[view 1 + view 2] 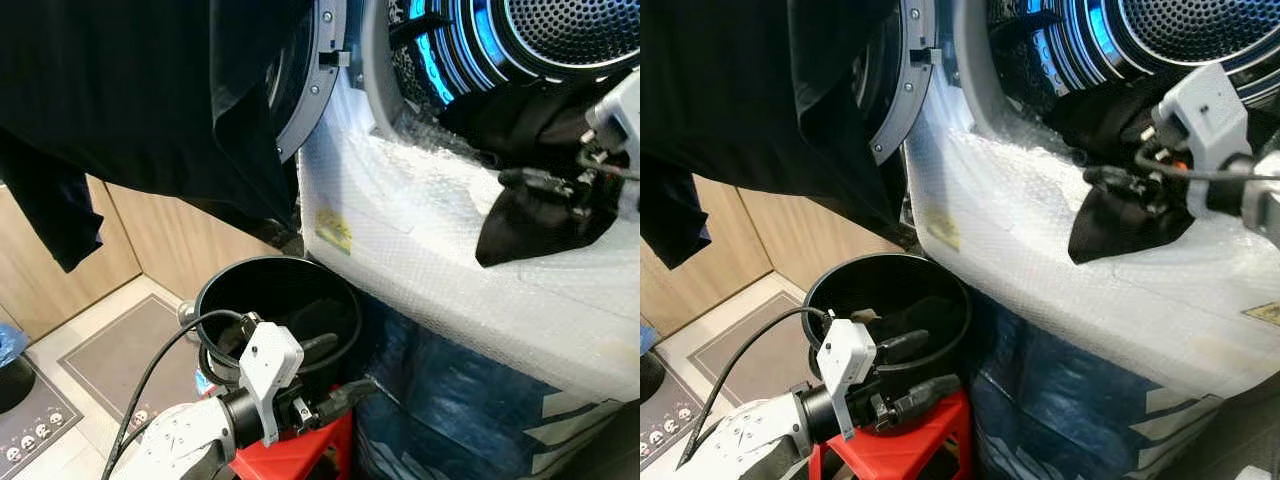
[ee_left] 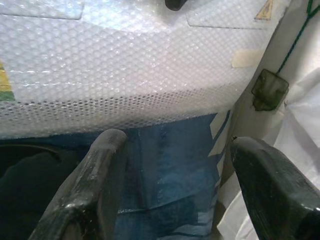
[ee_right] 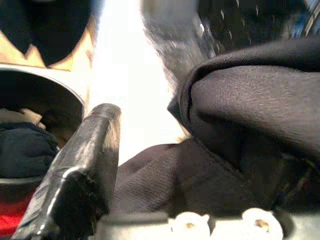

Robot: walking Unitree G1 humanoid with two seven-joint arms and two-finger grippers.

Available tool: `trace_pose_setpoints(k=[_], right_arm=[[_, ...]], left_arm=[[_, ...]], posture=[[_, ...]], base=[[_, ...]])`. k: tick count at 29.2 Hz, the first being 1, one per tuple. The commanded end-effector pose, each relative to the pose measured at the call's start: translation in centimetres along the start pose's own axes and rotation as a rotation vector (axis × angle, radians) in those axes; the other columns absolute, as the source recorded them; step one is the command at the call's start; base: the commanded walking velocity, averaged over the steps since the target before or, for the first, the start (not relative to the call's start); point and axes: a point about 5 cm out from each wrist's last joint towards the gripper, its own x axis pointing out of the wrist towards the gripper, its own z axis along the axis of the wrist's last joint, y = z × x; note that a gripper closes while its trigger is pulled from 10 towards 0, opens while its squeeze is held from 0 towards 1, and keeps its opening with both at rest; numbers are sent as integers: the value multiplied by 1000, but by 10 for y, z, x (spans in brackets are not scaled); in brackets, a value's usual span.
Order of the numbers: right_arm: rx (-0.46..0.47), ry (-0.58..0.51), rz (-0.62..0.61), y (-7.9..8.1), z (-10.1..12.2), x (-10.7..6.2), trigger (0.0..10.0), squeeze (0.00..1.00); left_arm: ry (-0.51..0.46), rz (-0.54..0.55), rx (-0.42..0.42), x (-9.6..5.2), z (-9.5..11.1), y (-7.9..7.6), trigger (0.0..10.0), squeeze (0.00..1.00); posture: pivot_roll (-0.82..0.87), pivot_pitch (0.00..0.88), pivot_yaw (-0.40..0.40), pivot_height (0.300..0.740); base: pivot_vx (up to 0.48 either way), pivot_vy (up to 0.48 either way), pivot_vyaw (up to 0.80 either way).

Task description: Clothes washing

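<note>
A black garment [image 1: 540,225] hangs from the washing machine's drum mouth over the bubble-wrapped front [image 1: 420,250]. My right gripper [image 1: 1120,188] is shut on it at the lip of the blue-lit drum [image 1: 560,30]. In the right wrist view one finger [image 3: 80,175] shows and the cloth [image 3: 240,110] hides the other. My left gripper [image 1: 340,368] is open with nothing between its fingers. It hovers at the near rim of a black bucket [image 1: 215,290] on a red stool [image 1: 300,455]. Dark clothes [image 1: 930,315] lie inside the bucket.
The machine's round door [image 1: 310,80] stands open to the left, with a large black cloth [image 1: 130,90] hanging in front of it. Blue plastic wrap [image 1: 450,400] covers the machine's lower front. A grey floor mat [image 1: 110,350] lies beside wooden cabinets [image 1: 170,240].
</note>
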Motion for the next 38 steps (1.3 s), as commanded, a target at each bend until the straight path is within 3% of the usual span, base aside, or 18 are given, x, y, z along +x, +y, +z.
trace_pose_setpoints(k=[1,11,13,17,20,27,30,38], right_arm=[[-62,-47,43,5,4,-8,10000,0],[-277,-34,7,14,-21,-12,10000,0],[-277,-26,2,13,-22,-11,10000,0],[-421,-73,-66,16,-29,-5,10000,0],[-477,-80,-85,20,-35,-1,10000,0],[-528,-115,-48,42,-52,10,10000,0],[-564,-121,-42,56,-68,18,10000,0],[-511,-141,-21,82,-94,26,10000,0]], left_arm=[[10,-12,-3,1,-2,-1,10000,0],[14,-21,-5,1,-2,0,10000,0],[14,-21,-5,1,-2,0,10000,0],[13,-20,-5,1,-2,0,10000,0],[13,-17,-3,1,-2,1,10000,0],[12,-8,-2,0,-1,1,10000,0],[13,-2,-2,-2,0,1,10000,0],[15,4,-2,-4,0,1,10000,0]], posture=[[-24,23,-19,740],[-36,33,-9,740],[-35,35,-7,740],[-32,39,-5,740],[-30,41,-4,740],[-18,52,-3,740],[-13,57,-1,740],[-11,63,8,740]], base=[[0,0,0],[0,0,0],[0,0,0],[0,0,0],[0,0,0],[0,0,0],[0,0,0],[0,0,0]])
